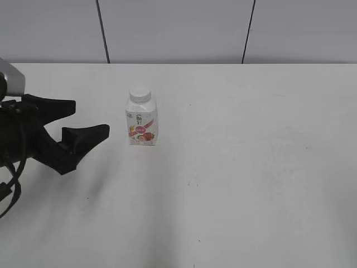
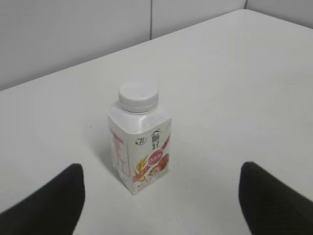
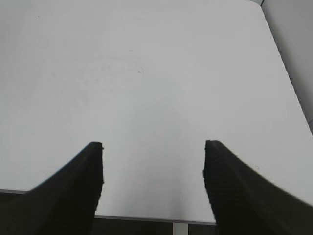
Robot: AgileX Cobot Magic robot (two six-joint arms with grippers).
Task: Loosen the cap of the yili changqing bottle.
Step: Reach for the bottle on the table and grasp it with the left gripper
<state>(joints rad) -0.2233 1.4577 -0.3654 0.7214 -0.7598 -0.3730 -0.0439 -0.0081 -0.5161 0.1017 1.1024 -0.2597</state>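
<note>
The left gripper (image 1: pixel 89 120) stands with jaws wide apart and empty, level with the yili changqing bottle (image 1: pixel 141 120), which stands upright on the table (image 1: pixel 251 167) just beyond its fingertips with the cap (image 1: pixel 140 94) seated. You are in the approach step: next, advance the jaws around the body. The right gripper (image 3: pixel 152 166), also spread and empty, faces bare table; bring it to the cap.

Bright, even light gives soft faint shadows on the white table (image 1: pixel 251 167); wrist views look slightly soft.
</note>
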